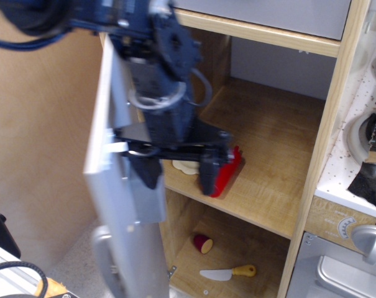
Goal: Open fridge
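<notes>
The fridge's grey door [122, 205] stands swung far open to the left, and I see its inner face and edge. Its silver handle [104, 254] shows blurred at the bottom left. My gripper [178, 171] is open and empty; its left finger [147, 171] is against the door's inner side and its right finger [209, 177] hangs over the shelf. The fridge interior [268, 130] with its light wood shelf is exposed.
A red cylinder [228, 171] and a pale item [186, 166] lie on the shelf behind my fingers. On the bottom floor lie a small red-and-yellow piece [202, 243] and a toy knife [228, 272]. The oven knob [368, 239] and stove top [371, 133] are at the right.
</notes>
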`<state>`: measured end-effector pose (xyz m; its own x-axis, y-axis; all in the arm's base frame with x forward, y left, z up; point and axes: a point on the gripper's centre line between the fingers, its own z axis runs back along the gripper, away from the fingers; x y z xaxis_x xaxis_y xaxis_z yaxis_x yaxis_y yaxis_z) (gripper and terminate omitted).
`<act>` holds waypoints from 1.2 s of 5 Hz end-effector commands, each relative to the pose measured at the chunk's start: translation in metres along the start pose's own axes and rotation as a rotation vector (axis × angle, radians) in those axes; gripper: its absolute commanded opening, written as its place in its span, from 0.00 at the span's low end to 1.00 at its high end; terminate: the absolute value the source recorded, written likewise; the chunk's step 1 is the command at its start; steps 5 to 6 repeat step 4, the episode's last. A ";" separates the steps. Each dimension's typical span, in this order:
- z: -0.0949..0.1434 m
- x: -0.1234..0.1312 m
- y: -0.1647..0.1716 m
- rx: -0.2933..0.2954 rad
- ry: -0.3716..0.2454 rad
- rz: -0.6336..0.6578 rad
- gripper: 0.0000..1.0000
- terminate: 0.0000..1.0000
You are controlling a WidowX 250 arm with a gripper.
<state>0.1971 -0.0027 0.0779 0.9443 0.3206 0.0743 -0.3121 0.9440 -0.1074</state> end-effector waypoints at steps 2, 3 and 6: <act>0.011 0.008 0.058 -0.002 -0.054 -0.022 1.00 0.00; 0.014 0.014 0.075 -0.001 -0.078 -0.027 1.00 0.00; 0.019 0.020 0.083 -0.013 -0.082 -0.021 1.00 1.00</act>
